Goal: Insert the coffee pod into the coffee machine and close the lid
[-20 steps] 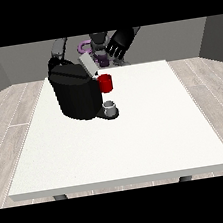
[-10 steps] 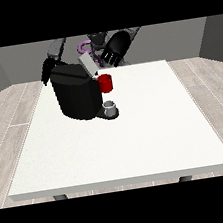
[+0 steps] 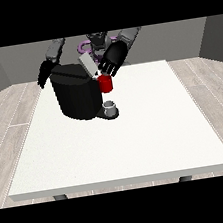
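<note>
Your robot hand at the view's right (image 3: 113, 59), fingers spread straight, hovers by the raised lid (image 3: 88, 65) of the coffee machine (image 3: 76, 91). Push off-centre and the lid may stay ajar (pod not visible); the other robot hand (image 3: 44, 74) I cannot tell.

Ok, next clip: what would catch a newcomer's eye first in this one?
The black coffee machine at the far left part of the white table, with a red mug beside it and a small grey cup below that. Right above, the hand at the view's right hovers by the machine's raised grey lid, while the hand at the view's left sits beside the machine.
</note>
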Tool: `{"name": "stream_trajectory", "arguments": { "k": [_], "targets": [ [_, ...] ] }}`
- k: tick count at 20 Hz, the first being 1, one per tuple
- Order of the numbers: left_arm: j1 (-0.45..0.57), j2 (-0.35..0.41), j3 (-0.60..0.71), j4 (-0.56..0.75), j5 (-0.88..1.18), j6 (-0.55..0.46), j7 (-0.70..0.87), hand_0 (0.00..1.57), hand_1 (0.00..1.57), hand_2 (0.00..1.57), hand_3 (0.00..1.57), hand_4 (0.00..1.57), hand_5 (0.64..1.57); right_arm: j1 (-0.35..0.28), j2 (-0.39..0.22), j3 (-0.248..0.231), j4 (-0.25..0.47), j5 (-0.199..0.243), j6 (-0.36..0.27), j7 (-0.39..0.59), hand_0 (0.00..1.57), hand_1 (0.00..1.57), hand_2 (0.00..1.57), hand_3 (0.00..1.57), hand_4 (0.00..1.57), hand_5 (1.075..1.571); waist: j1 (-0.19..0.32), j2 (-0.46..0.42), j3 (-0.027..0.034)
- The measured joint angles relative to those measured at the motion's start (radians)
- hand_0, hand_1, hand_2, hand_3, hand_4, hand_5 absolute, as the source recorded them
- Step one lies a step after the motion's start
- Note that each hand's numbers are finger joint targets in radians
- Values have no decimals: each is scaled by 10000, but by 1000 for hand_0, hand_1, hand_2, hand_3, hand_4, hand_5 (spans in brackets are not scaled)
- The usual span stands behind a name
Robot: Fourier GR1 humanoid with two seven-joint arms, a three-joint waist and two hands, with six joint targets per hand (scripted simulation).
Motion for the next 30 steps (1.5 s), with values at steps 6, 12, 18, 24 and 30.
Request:
{"name": "stream_trajectory", "arguments": {
  "k": [6,12,18,24,30],
  "targets": [
    [-264,-188,-62,44,-32,-78,43,1187,1187,1230,1196,441,1571,-288,-196,-370,364,-127,-17,-39,0,0,0,0,223,1571,207,216,2],
    [-365,-159,-55,166,-102,-43,-52,1167,1167,1238,1188,412,1571,-251,-166,-373,389,-147,-12,-215,0,0,0,0,115,1571,132,310,4],
    [-630,-183,-14,206,-119,-14,-47,1205,1205,1249,1198,368,1571,-450,-264,-572,580,-212,-57,-270,0,0,0,0,0,1571,190,389,1],
    [-764,-168,2,278,-208,201,-115,1189,1189,1207,1172,362,1571,-542,-199,-528,607,-152,-146,-200,0,0,0,0,0,1571,150,426,2],
    [-832,-58,-119,331,-505,574,-203,1216,1216,1228,1104,0,1571,-546,-154,-379,547,-46,-151,-83,0,0,0,0,0,1571,14,449,0]
  ]
}}
